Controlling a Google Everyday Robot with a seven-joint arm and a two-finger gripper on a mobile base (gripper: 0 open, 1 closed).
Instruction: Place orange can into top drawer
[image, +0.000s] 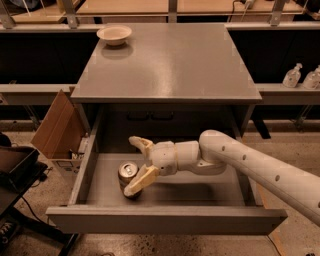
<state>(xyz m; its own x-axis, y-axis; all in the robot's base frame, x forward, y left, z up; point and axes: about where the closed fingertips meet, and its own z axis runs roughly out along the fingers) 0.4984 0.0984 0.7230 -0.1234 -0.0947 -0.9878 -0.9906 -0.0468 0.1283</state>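
The top drawer (165, 219) is pulled out from the grey cabinet, and its flat grey floor shows. The orange can (127, 175) stands upright on the drawer floor at the left, silver top up. My gripper (137, 165) is inside the drawer just right of the can, with its fingers spread wide. One finger (141, 180) lies in front of the can's lower side, the other finger (141, 143) points up behind it. The can stands on the floor and is not clamped.
A cream shallow bowl (114, 34) sits at the back left of the cabinet top (170, 60). An open cardboard box (58, 126) stands on the floor left of the cabinet. Bottles (292, 76) stand on a shelf at the right.
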